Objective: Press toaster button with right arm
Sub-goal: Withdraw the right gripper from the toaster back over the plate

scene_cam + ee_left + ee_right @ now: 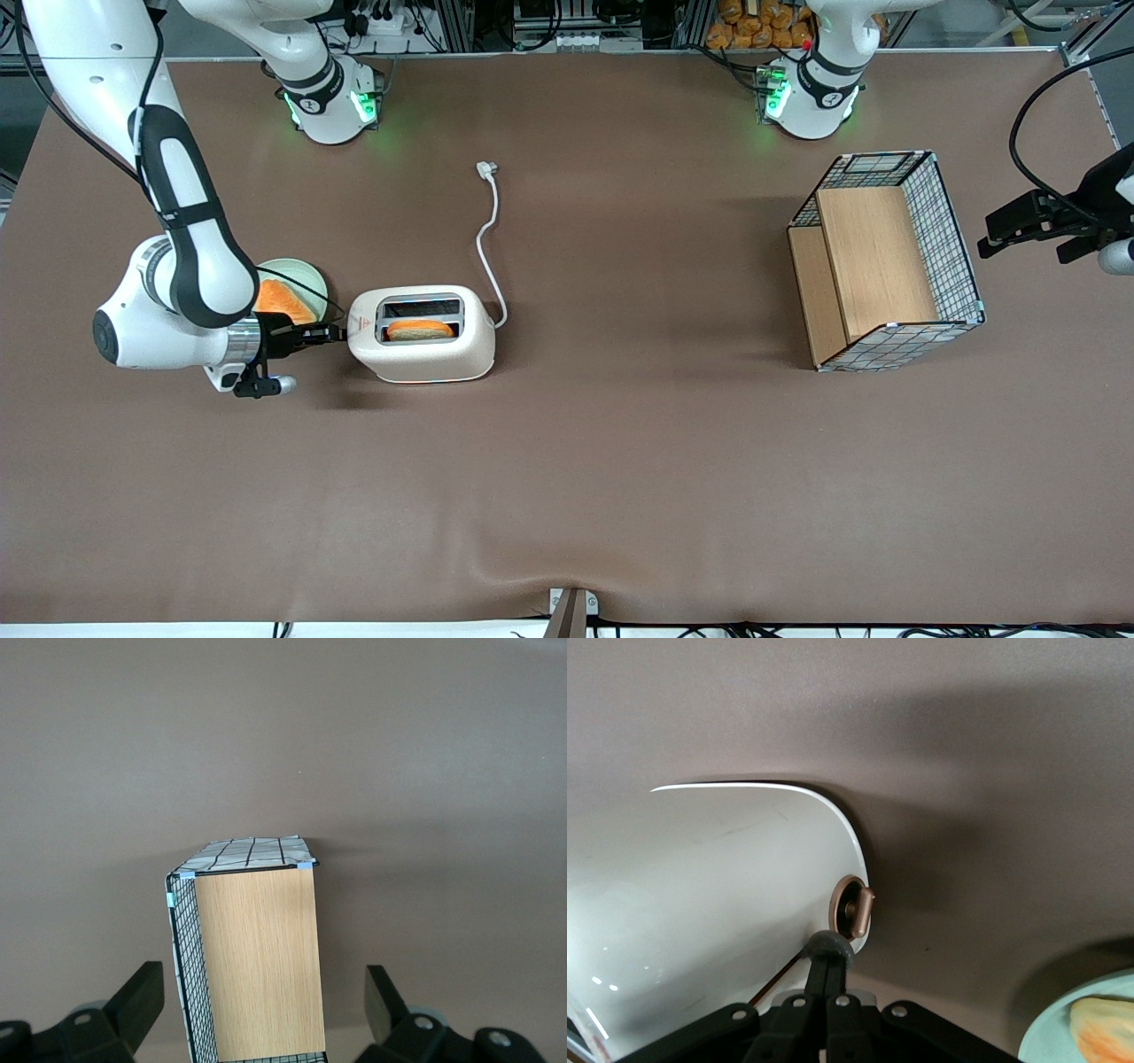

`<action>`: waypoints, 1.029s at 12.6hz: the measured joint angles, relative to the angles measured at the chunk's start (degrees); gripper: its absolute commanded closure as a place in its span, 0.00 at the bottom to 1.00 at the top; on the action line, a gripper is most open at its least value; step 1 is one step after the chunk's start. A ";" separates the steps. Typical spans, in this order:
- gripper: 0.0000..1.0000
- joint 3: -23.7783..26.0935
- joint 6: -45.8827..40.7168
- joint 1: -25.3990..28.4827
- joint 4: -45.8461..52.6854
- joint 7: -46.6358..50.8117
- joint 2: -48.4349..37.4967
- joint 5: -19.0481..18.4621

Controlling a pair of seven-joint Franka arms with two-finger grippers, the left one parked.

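Note:
The cream-white toaster [425, 354] stands on the brown table with a toast slice [420, 330] in its top slot and a red mark [361, 325] at its narrow end. My right gripper [335, 334] is at that narrow end, level with it, fingers shut together. In the right wrist view the gripper [830, 964] has its fingertips against the small grey round toaster button [830, 945] on the toaster [700, 904]. A brownish round dial [854, 907] sits just above the button. The right arm [190, 257] reaches in from the working arm's end.
A pale green plate [306, 276] with an orange slice lies beside my wrist, also in the right wrist view [1063, 1032]. The white cord [485, 239] runs from the toaster to its plug [485, 168]. A wire-and-wood basket [886, 261] lies toward the parked arm's end.

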 measured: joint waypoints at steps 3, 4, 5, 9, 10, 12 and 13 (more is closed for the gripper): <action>1.00 0.07 -0.14 0.02 0.09 -0.08 -0.08 0.06; 1.00 0.07 -0.20 0.03 0.10 0.01 -0.12 0.06; 1.00 0.07 -0.32 0.03 0.14 0.30 -0.20 0.06; 1.00 0.11 -1.87 0.38 0.77 4.07 -2.36 0.01; 0.90 0.11 -2.98 0.44 1.28 5.29 -3.36 -0.19; 0.00 -0.06 -5.87 0.42 2.80 7.72 -5.68 -2.35; 0.00 -0.24 -7.89 0.41 4.04 9.73 -6.86 -4.47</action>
